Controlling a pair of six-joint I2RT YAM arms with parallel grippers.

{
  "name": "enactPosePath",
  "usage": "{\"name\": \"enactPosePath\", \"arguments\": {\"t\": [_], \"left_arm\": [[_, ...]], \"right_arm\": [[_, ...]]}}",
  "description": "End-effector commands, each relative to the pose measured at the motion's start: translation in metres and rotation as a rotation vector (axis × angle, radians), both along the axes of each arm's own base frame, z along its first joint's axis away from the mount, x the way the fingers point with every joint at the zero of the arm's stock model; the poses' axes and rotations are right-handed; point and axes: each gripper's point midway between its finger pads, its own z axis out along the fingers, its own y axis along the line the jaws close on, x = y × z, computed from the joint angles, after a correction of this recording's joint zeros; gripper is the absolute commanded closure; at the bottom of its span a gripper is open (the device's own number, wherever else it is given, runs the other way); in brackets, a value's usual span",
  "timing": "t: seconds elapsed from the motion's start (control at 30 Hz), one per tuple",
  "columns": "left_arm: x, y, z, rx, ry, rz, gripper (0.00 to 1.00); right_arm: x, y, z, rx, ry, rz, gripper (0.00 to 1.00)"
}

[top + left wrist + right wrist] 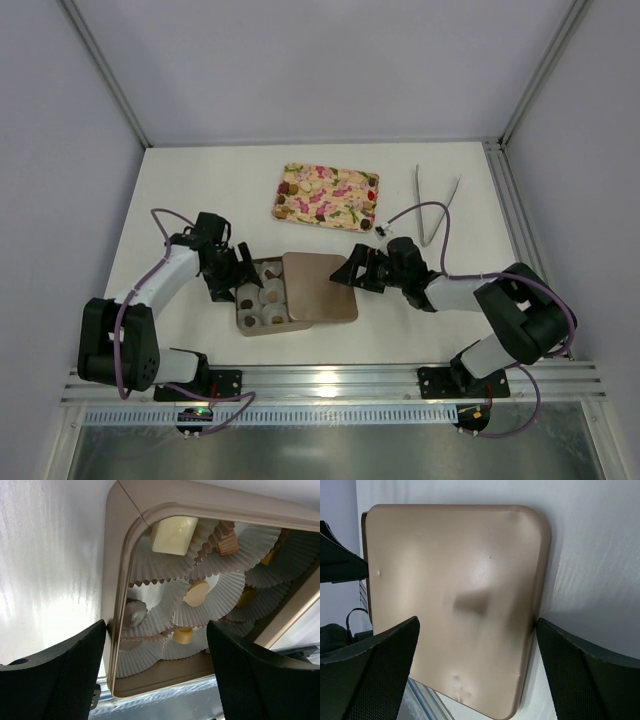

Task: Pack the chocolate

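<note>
the chocolate (196, 592) looks light, smooth and probably easily dented, so pinch each piece's sides gently; your left gripper (157, 630) and right gripper (477, 625) gape wide, empty.

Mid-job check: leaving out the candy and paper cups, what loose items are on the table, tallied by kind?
Floral tray: 1
Tan box: 1
Box lid: 1
Tongs: 1
Total: 4
</note>
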Motion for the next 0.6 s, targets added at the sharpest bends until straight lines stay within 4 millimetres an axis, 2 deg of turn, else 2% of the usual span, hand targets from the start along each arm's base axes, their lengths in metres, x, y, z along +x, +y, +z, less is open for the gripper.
{"name": "enactPosePath", "arguments": {"t": [0.0,0.57], "left_arm": [[0.016,-0.01,0.011,-0.073,-0.079,0.021,0.21],[0.031,-0.026,0.024,-0.175,-0.194,0.017,0.15]], "right_arm": [[0.001,0.006,-0.002,-0.014,-0.001,0.01,0.02],[0.007,0.02,0.006,-0.036,-0.019,0.029,0.02]]}}
